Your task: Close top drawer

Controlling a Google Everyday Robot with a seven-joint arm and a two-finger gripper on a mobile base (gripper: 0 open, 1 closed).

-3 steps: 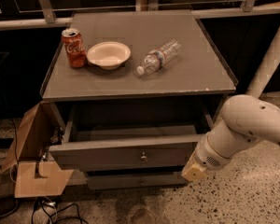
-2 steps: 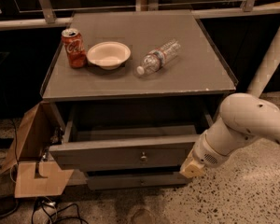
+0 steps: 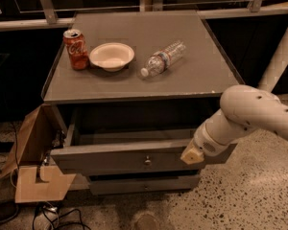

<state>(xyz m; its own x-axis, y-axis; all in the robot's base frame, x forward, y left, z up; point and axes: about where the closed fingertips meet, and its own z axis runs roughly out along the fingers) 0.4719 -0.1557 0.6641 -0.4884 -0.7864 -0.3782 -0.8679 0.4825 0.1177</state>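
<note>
Top drawer: pulled out, not yet closed; front panel just left of gripper, grip state cannot be told.

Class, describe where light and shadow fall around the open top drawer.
Camera view: warm, dim light lies on the cabinet top; the inside of the top drawer is in deep shadow; the end effector, at the right end of the drawer's front, is lit pale.

upright red soda can, round white paper bowl right beside it, clear plastic water bottle lying on its side, open brown cardboard box down on the left
</note>
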